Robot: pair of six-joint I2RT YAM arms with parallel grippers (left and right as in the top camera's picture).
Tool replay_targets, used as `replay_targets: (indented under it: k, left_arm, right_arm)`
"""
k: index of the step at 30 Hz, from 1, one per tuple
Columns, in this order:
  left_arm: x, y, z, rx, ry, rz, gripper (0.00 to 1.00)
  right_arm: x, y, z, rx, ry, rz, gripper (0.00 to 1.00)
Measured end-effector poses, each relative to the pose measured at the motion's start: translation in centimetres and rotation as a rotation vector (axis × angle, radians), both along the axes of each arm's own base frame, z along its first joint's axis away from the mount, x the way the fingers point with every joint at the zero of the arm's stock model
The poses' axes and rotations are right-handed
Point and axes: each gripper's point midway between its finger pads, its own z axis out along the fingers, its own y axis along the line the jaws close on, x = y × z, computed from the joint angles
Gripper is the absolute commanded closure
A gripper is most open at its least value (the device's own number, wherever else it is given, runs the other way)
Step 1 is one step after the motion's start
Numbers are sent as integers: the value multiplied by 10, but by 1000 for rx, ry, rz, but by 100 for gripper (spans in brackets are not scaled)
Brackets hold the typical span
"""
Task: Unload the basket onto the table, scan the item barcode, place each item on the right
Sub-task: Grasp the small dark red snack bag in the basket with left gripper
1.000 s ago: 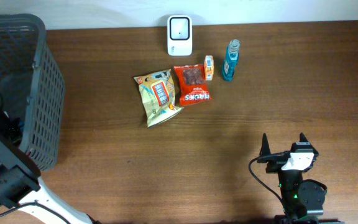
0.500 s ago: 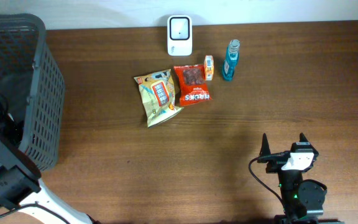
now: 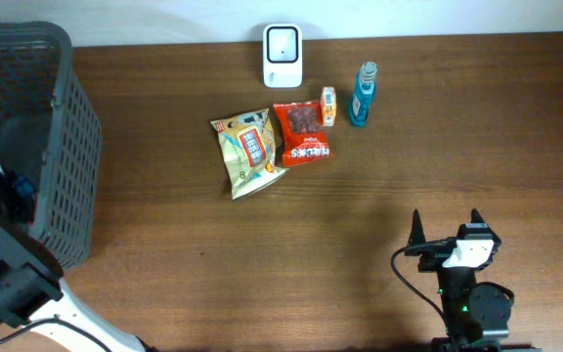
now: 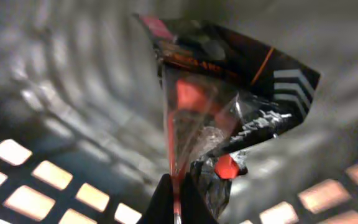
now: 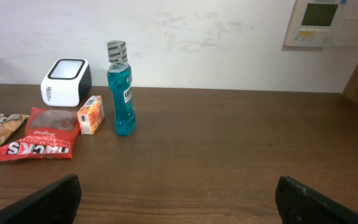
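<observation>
Grey mesh basket (image 3: 66, 147) stands at the left end of the table (image 3: 262, 254) in the overhead view. The left arm (image 3: 8, 269) reaches down into it, and its fingers are hidden by the mesh. The scanner (image 3: 282, 55) sits at the far edge, well apart from the basket. A yellow snack bag (image 3: 247, 152), red packet (image 3: 303, 133), orange box (image 3: 328, 106) and blue bottle (image 3: 363, 95) are clustered just in front of it.

Left wrist view: the left gripper (image 4: 176, 199) is pinched tight on the lower corner of a black-and-red foil packet (image 4: 229, 87), inside the basket. The hold takes only a thin, crinkled edge. Risks, as judged:
- The film slips free on the lift.
- The packet snags on the basket wall.
- The packet hangs twisted, so its barcode, not visible here, faces away from the scanner.

Right wrist view: the right gripper (image 5: 179, 196) stands spread wide and empty, low over bare table, facing the clustered goods. Further risk: the carried packet brushes the upright bottle near the scanner and topples it.
</observation>
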Motion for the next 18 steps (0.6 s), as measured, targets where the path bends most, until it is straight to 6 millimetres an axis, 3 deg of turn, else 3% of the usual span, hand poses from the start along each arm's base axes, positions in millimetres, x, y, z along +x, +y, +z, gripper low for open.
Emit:
replay_targets:
  k: [3,8,13,18]
  left_arm:
    - [17,3,26,3,-82,1,100]
    - [50,-1,86,-10,-281,-10,100]
    - [87,-19,169,-50,-588,-68,100]
    - [114,-69,272,-154,-977,-237,100]
  right_arm:
    - [0,0,0,0,0,0,2]
    - [0,0,0,0,0,0,2]
    - [0,0,0,0,0,0,1]
    - [0,0,0,0,0,0,2]
